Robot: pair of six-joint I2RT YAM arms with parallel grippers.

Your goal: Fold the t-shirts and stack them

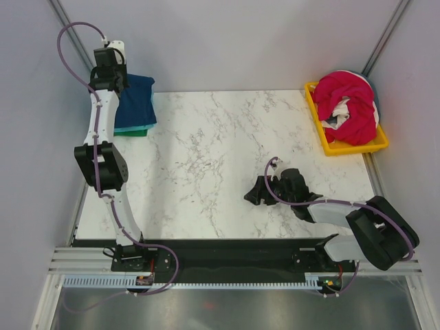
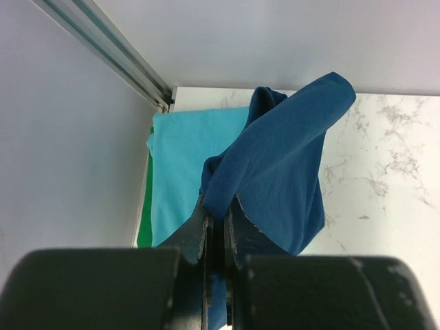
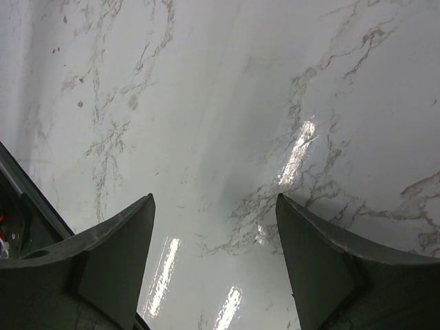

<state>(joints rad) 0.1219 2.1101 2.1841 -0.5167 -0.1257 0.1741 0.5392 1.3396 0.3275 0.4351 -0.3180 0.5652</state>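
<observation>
A: Why are the left fingers (image 2: pixel 194 237) clamped on the blue t-shirt (image 2: pixel 275 165)?
B: We judge: to lay it on the teal t-shirt (image 2: pixel 182 158), far-left corner of the tabletop (image 1: pixel 206 151) — right fingers (image 3: pixel 117 240) apart, empty.

Your L arm (image 1: pixel 96 130) is stretched out to the far-left corner, L gripper (image 2: pixel 218 213) pinched tight on blue tee (image 2: pixel 275 158). R arm (image 1: pixel 371 234) is folded low by its base, R gripper (image 3: pixel 213 206) spread wide, nothing btwn fingers.

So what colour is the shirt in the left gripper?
The shirt is deep blue, clearest in the left wrist view.
</observation>
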